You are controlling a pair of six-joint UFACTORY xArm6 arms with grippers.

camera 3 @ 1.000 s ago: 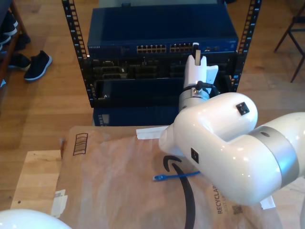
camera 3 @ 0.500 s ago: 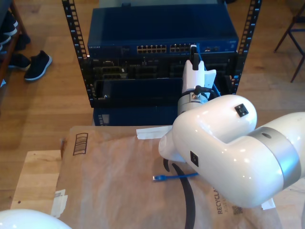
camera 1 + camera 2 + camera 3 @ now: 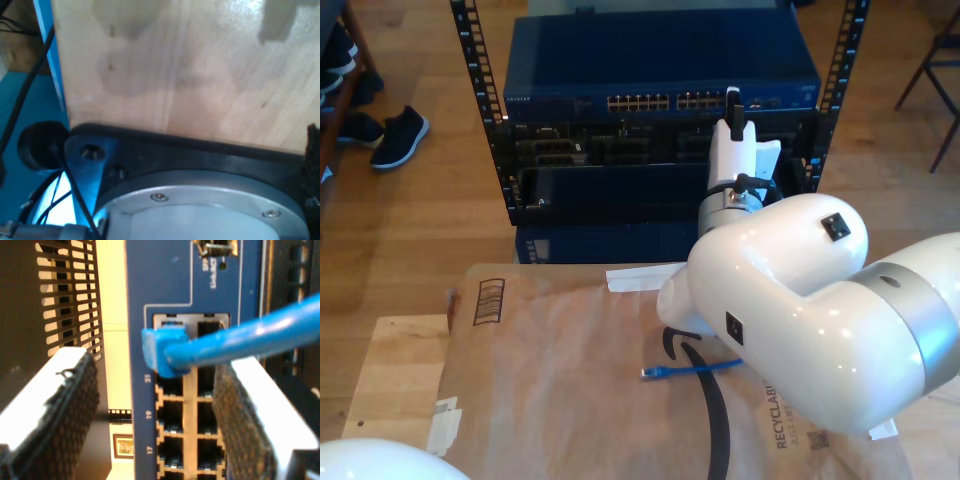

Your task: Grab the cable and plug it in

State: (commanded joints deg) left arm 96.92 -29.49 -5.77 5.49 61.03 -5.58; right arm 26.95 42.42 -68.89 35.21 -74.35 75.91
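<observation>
The blue cable (image 3: 240, 342) has one plug (image 3: 162, 350) sitting at an upper port of the blue network switch (image 3: 165, 275). My second gripper (image 3: 155, 405) is open at that port. Its black pads (image 3: 70, 410) stand wide apart on either side, and the cable runs out past one of them. In the exterior view my second gripper (image 3: 738, 108) is up against the switch (image 3: 570, 102) at the right end of its port row. The cable's other end (image 3: 655, 373) lies loose on brown paper (image 3: 570, 380), partly hidden behind the big white arm.
The switch sits in a black rack (image 3: 480, 90) on a wooden floor. Shoes (image 3: 398, 135) lie at the exterior view's left and a chair (image 3: 935, 60) stands at its right. A white arm shell (image 3: 370, 462) shows at the lower left. The first wrist view faces a wooden board (image 3: 175, 65) and a silver flange (image 3: 200, 205).
My second gripper has shifted slightly toward the exterior view's right at the port. The blue cable that showed beside its fingers half a second ago is hidden there now. The loose end has not moved.
</observation>
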